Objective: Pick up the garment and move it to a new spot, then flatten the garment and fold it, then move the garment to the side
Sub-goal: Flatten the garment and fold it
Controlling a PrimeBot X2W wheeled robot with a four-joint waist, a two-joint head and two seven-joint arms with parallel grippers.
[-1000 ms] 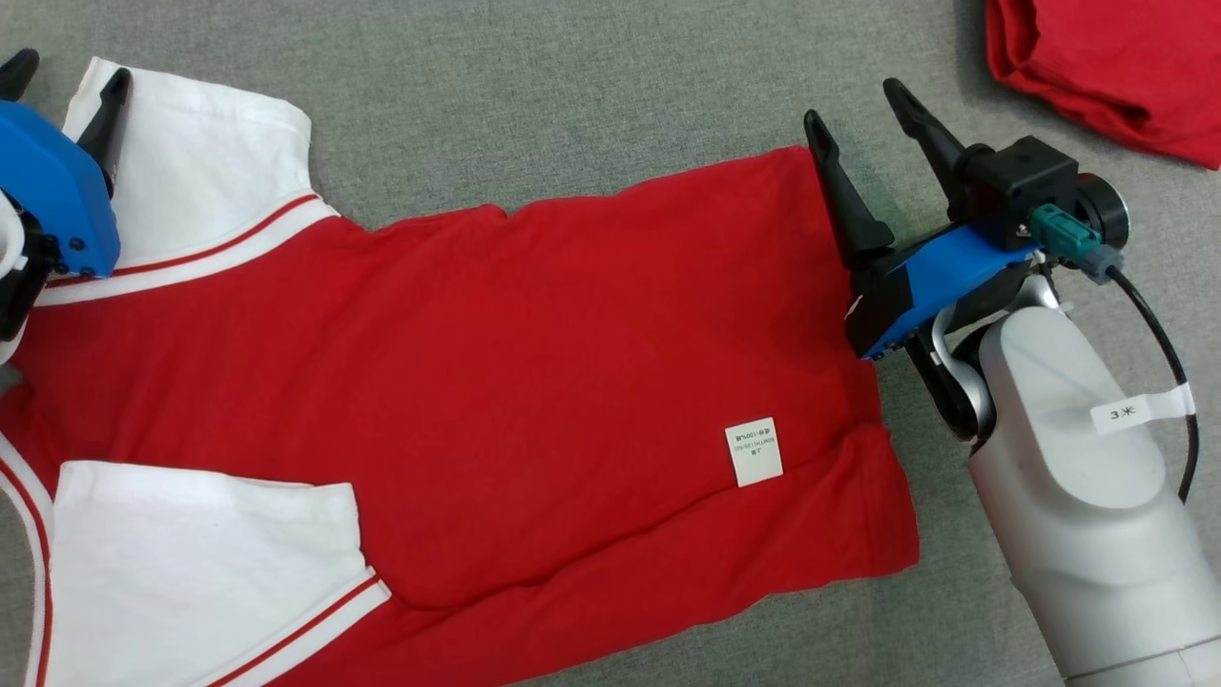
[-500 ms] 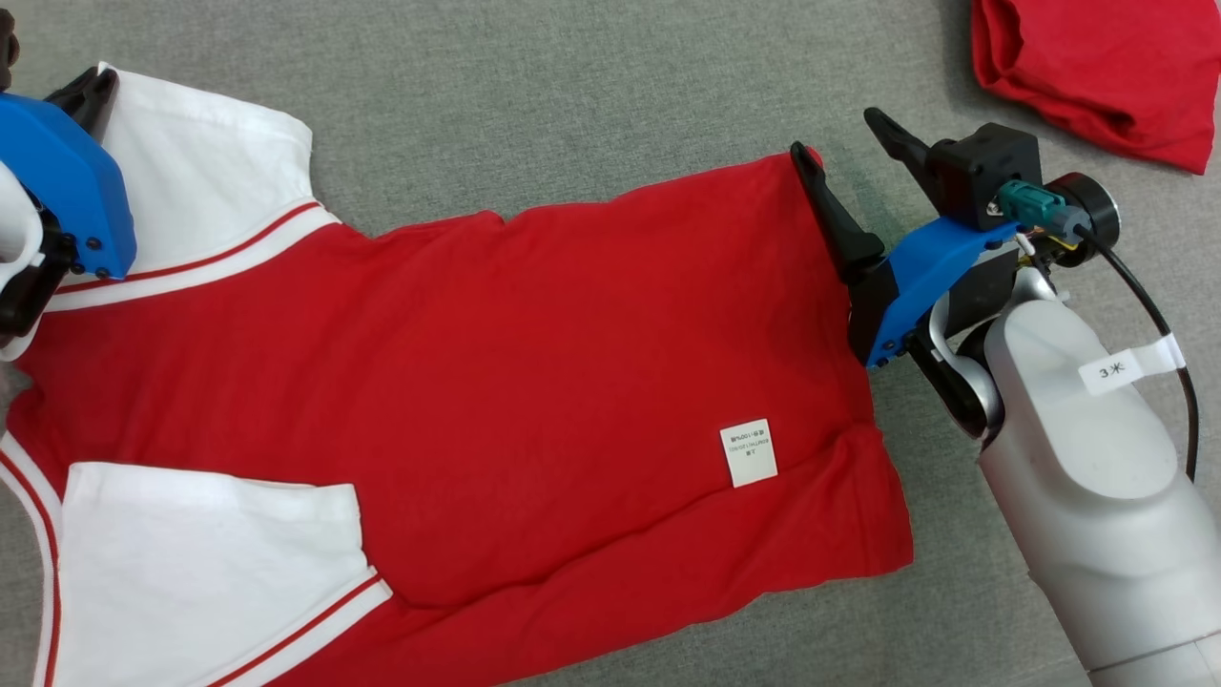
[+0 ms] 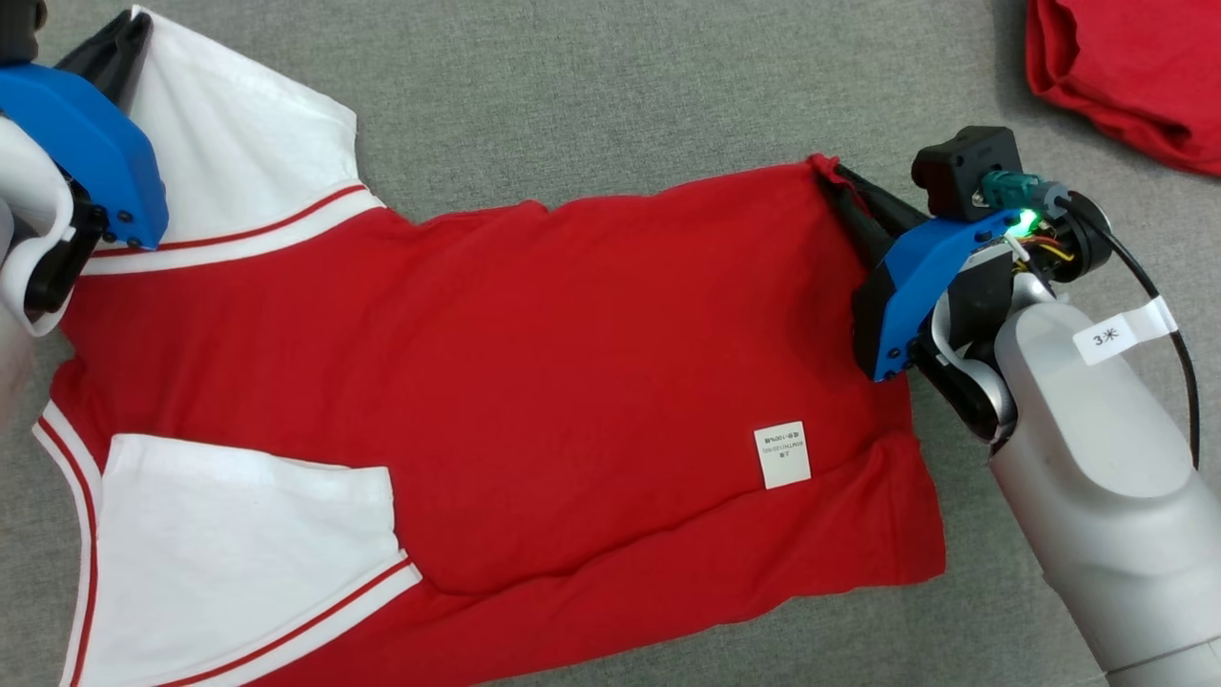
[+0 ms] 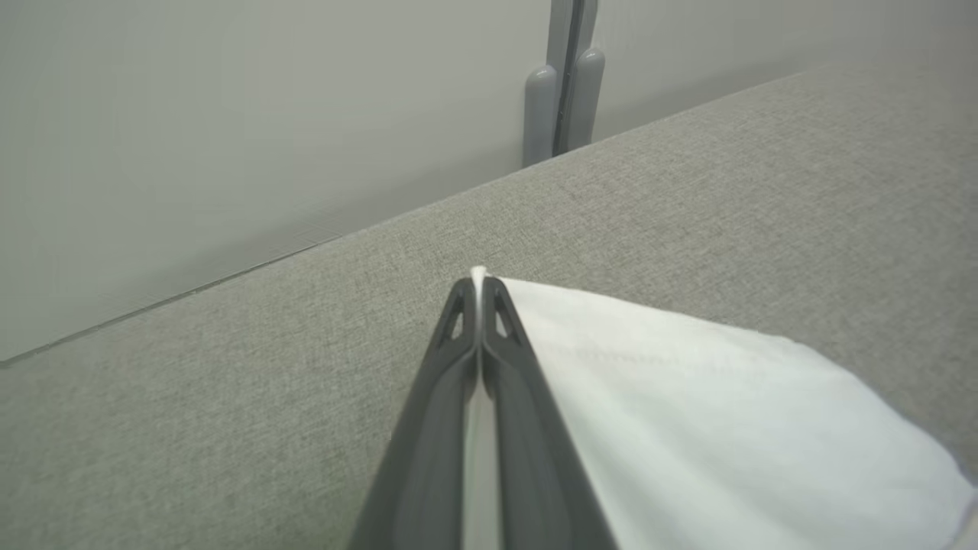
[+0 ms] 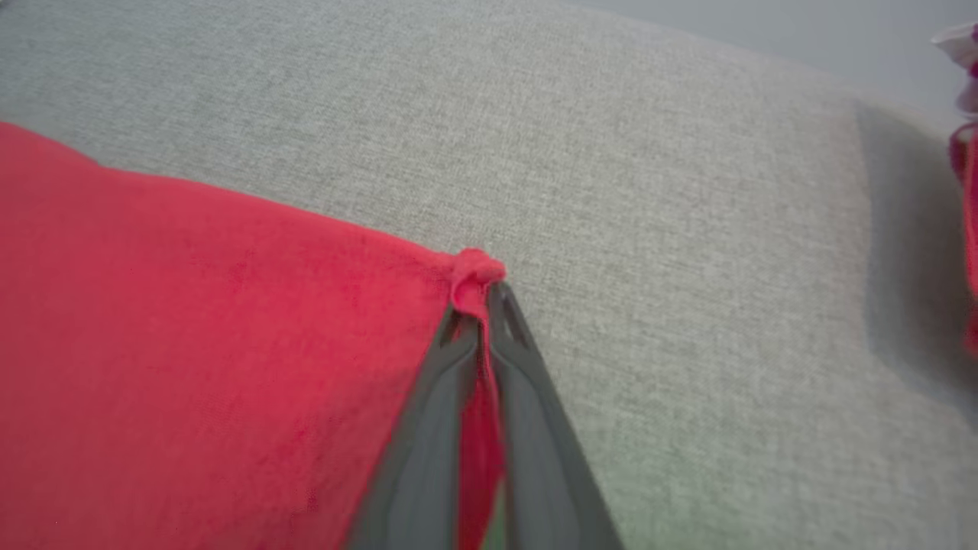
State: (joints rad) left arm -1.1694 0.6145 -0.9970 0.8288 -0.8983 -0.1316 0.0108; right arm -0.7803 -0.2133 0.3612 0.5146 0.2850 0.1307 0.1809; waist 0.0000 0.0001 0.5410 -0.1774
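Two pinches are on, so read it from the bottom of the frame upward. Nearest you, the red shirt (image 3: 534, 363) lies spread on the grey cloth surface (image 3: 591, 95). Its lower white sleeve (image 3: 238, 534) is folded in over the body, and a long flap (image 3: 715, 563) is lapped up along the lower edge. The care label (image 3: 787, 455) sits just above that flap at lower right, so the near side looks done.

Move up to the far edge. At upper left, your left gripper (image 4: 479, 286) has its fingers pressed together on the tip of the upper white sleeve (image 3: 238, 143), with white cloth showing between them. At right, your right gripper (image 5: 481, 294) is pinching the hem corner (image 5: 474, 267), a small red bunch poking past the tips.

My read is that this far side folds in next. Lift both corners together and only a little, so the body stays flat on the surface. Hold the edge between the grippers taut, then carry it down the frame in a straight line to meet the near flap. That hem bite looks thin, so go gently or it may slip out. Lay the edge down before you let go.

Furthest off, at upper right, another red garment (image 3: 1126, 76) lies well apart from the shirt, so steer the right arm away from it.
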